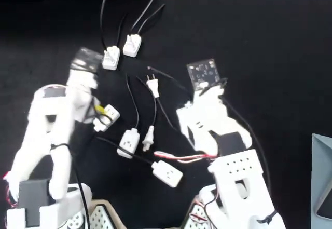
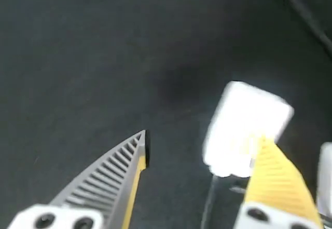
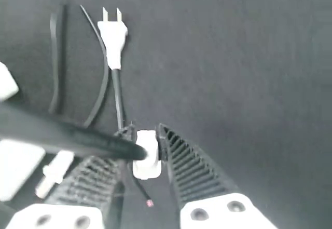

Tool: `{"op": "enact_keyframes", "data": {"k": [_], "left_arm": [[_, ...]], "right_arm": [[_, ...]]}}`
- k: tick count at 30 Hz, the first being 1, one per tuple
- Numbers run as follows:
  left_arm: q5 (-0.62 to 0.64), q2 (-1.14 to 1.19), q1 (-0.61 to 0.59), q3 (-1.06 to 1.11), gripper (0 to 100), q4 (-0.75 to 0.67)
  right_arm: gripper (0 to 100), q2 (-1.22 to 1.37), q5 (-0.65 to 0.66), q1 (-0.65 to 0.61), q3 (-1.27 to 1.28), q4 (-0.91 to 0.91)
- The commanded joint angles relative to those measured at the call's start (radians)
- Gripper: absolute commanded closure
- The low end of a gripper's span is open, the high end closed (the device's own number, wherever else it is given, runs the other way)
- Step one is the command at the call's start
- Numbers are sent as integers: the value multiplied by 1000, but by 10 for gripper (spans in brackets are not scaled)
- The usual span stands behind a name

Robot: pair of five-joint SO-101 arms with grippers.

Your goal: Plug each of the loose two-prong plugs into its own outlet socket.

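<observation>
The right gripper point(image 3: 146, 135), fingers clenched on a small white plug point(image 3: 147, 159) mid-table, may find the cable point(image 3: 78, 138) crossing it tugs the plug askew, while the left gripper point(image 2: 202, 138) hangs with fingers spread beside a socket point(image 2: 244, 125) at left.

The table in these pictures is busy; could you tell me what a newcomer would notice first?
White sockets and plugs litter the black table. Mid-table, the right pincer grips a small white piece near a loose two-prong plug; the left pincer gapes beside a white socket block.
</observation>
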Motion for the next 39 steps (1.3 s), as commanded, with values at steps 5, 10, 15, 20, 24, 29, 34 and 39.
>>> {"op": "enact_keyframes", "data": {"k": [5, 10, 15, 20, 24, 29, 34, 39], "left_arm": [[189, -26, -209, -159, 683, 150], [302, -23, -249, -99, 683, 133], [399, -25, -251, -10, 684, 41], [456, -18, -249, 90, 684, -83], [456, -15, -251, 139, 684, -147], [456, -18, -254, 160, 684, -161], [456, -17, -268, 159, 684, -161], [457, -15, -317, 153, 684, -161]], "right_arm": [[986, 136, 0, -207, -108, -86], [986, 337, 0, -318, -259, -89], [986, 515, 0, -411, -346, -193], [986, 667, 3, -448, -352, -368], [986, 745, 6, -450, -354, -485], [986, 822, 6, -479, -409, -519], [986, 889, 5, -499, -473, -525], [986, 981, 8, -512, -524, -525]]}}
